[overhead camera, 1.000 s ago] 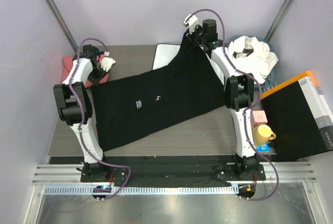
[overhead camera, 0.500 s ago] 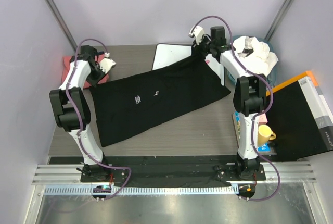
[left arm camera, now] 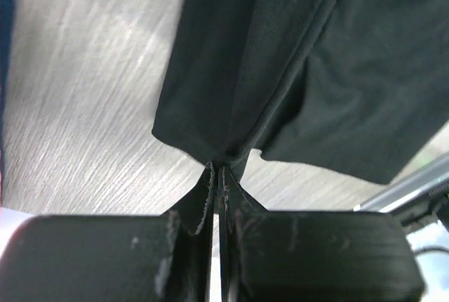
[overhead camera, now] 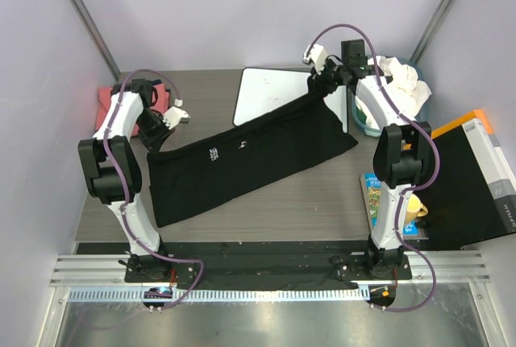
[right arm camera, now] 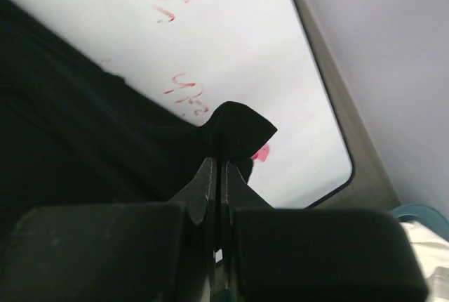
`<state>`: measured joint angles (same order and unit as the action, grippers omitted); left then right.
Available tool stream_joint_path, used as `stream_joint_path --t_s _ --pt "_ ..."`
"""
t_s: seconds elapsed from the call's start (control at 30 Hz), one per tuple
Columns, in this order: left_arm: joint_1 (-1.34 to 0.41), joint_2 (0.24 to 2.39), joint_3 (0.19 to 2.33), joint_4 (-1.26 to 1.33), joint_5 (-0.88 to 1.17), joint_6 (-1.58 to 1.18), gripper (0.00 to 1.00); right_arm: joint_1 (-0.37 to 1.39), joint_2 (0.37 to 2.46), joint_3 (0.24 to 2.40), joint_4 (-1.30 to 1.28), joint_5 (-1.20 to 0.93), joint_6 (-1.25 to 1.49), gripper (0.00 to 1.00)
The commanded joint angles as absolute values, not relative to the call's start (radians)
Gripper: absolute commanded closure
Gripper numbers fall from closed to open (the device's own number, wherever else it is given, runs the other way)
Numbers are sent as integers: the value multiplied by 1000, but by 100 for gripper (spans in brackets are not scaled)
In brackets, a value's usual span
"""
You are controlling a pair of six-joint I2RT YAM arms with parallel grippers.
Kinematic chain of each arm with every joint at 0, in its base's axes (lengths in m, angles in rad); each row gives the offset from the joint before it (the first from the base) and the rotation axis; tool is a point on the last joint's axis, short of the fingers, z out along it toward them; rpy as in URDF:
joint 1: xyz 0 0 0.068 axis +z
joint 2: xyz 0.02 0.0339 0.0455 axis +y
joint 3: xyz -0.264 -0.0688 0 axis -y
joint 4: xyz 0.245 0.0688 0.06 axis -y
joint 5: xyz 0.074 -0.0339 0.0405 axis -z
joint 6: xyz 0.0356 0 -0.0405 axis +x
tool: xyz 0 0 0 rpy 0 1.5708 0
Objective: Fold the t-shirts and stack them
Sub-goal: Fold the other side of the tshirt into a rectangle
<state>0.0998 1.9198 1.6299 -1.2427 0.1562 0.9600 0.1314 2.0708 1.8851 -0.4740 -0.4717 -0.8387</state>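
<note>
Tabletop [overhead camera: 322, 202]: left claw [left arm camera: 217, 170], right claw [right arm camera: 217, 159] pinch tee [overhead camera: 242, 161] (stretched).

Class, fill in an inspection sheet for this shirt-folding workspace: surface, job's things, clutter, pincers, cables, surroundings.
Surface: grey wood-grain table.
Job's things: black t-shirt held taut at two corners; coral-pink t-shirt far left; white t-shirts heaped far right.
Clutter: white board, yellow mug, black-and-orange box.
Pincers: left pincer and right pincer shut on the black t-shirt.
Cables: purple cables looped along both arms.
Surroundings: pale walls.
</note>
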Motion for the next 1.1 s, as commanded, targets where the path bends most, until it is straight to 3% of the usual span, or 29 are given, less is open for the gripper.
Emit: stream_joint_path --t_s 0.0,1.07 --pt "92 1947 1677 -1433 169 1034 100 124 2016 1881 -641 -520 -986 99" --pt "61 1962 1664 -1655 23 1146 100 127 2011 1884 -1164 -486 -1419 99"
